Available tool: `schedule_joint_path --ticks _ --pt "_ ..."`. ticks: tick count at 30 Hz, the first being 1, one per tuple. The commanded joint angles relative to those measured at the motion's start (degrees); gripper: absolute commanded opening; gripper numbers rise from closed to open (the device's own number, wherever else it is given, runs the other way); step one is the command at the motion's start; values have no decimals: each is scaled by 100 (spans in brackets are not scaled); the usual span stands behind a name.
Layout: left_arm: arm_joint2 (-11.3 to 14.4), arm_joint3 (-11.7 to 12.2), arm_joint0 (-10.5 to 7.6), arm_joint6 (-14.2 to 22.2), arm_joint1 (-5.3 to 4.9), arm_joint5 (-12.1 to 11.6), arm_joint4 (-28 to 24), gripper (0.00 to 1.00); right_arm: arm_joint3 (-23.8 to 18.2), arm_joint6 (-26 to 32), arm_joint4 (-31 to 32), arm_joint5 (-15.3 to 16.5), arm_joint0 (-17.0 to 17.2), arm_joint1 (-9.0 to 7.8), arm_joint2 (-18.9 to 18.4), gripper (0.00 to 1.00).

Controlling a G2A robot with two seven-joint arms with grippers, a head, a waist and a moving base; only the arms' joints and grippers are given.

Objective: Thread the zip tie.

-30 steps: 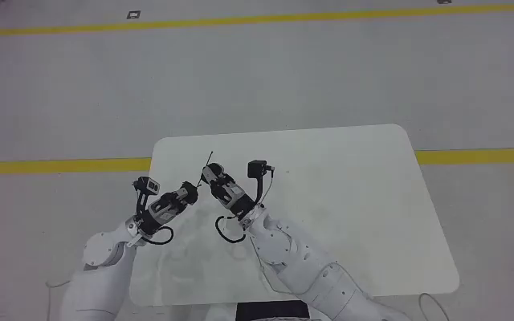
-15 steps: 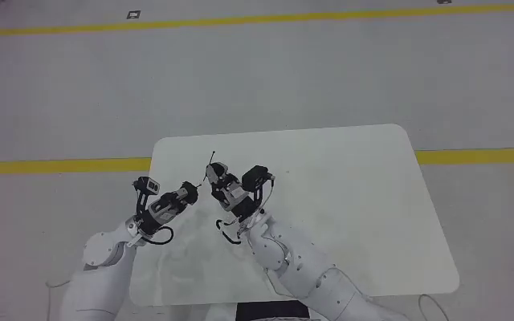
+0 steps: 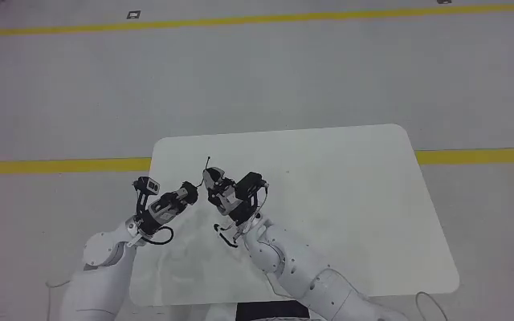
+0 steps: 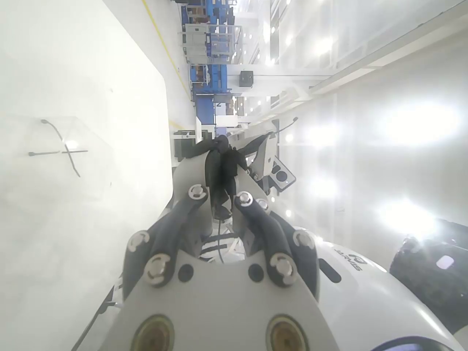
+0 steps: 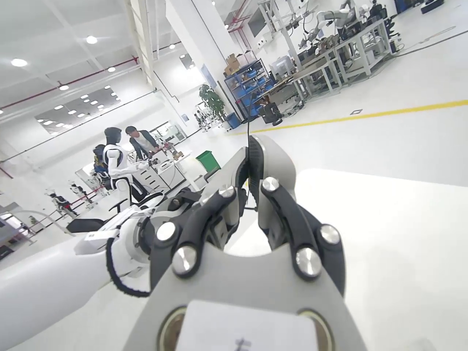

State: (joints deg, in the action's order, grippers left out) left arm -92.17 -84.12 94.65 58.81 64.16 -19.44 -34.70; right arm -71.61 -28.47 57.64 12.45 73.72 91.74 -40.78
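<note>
A thin black zip tie [image 5: 249,129] stands straight up out of my right gripper [image 5: 250,155], which is shut on it. From above, the right gripper [image 3: 211,178] sits over the left part of the white table [image 3: 345,193], and the zip tie's tip [image 3: 209,160] points away from me. My left gripper [image 3: 191,191] is close beside it, nearly tip to tip. Seen from the left wrist, the left gripper [image 4: 219,147] is shut with a small dark piece of the tie at its tips. The right gripper's fingers [image 4: 264,147] show just beyond.
Two loose black zip ties [image 4: 60,151] lie crossed on the table, on what looks like a clear sheet. The right half of the table is bare. Yellow floor lines run beyond the far edge.
My right wrist has rolled, bringing its camera housing closer to the gripper. The zip tie's tip has dipped slightly. The left arm has stayed put.
</note>
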Motion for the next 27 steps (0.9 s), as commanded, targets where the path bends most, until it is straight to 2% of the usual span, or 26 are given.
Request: schedule_joint_path --ticks 1,14,20,27 --pt "50 -38 -10 -125 3 72 20 0 -36 16 -19 -13 25 -1 -12 0" --pt "151 -93 -29 -224 -21 57 112 0 33 -265 425 -189 70 20 -13 0" --pt "151 -93 -29 -224 -21 57 112 0 33 -265 425 -189 70 20 -13 0" --pt "151 -93 -29 -224 -21 57 112 0 -17 -195 719 -362 95 10 -42 0"
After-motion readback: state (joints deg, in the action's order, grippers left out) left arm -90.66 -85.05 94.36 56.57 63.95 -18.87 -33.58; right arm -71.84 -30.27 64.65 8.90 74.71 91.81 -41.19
